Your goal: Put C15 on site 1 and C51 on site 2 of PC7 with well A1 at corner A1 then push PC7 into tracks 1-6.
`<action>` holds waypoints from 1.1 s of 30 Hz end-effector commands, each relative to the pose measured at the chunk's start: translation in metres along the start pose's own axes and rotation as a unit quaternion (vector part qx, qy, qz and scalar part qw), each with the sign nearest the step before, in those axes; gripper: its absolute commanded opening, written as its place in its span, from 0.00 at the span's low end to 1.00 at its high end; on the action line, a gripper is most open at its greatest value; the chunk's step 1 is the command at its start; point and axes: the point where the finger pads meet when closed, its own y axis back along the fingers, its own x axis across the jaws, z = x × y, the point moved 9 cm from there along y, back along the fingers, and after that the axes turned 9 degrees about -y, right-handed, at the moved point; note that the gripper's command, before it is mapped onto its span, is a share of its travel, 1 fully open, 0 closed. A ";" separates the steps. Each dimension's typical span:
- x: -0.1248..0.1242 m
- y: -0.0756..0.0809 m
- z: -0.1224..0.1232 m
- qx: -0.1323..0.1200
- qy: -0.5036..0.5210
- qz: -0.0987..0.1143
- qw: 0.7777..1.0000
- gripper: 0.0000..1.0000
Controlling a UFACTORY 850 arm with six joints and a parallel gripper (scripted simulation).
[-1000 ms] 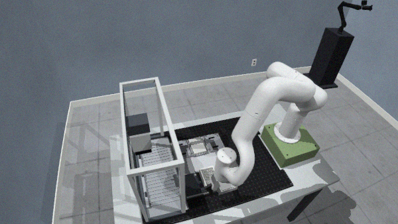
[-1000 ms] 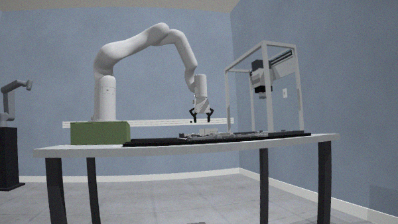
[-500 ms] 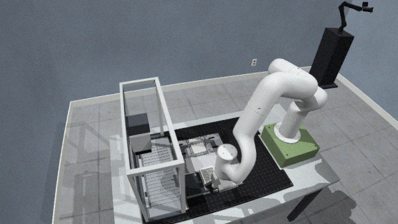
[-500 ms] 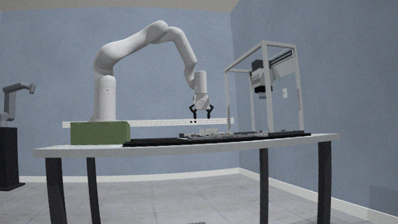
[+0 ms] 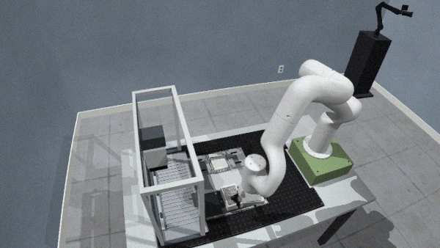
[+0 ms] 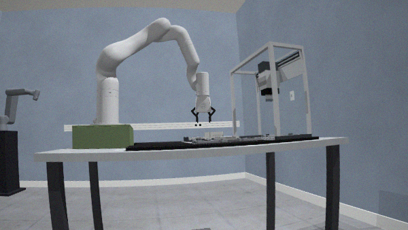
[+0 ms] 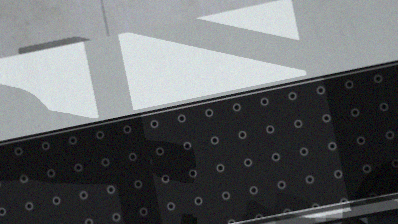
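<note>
Plate point(image 5: 229, 191) near the bench's front edge: claw point(image 6: 202, 120) hovers released, empty; centre over its long sides, descend straight.

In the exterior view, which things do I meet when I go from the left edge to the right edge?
Small grey arm on a black pedestal → green base block → white arm's upright column → open gripper hanging above the black board → white instrument frame.
</note>
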 end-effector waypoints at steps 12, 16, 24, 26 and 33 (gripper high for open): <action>-0.040 0.001 0.054 0.000 -0.225 0.006 0.974 0.82; -0.051 0.001 0.070 0.001 -0.289 0.006 0.957 0.82; -0.069 0.001 0.095 0.001 -0.383 0.006 0.924 0.82; -0.075 0.001 0.103 0.002 -0.414 0.006 0.910 0.82; -0.095 0.000 0.131 0.002 -0.517 0.006 0.856 0.82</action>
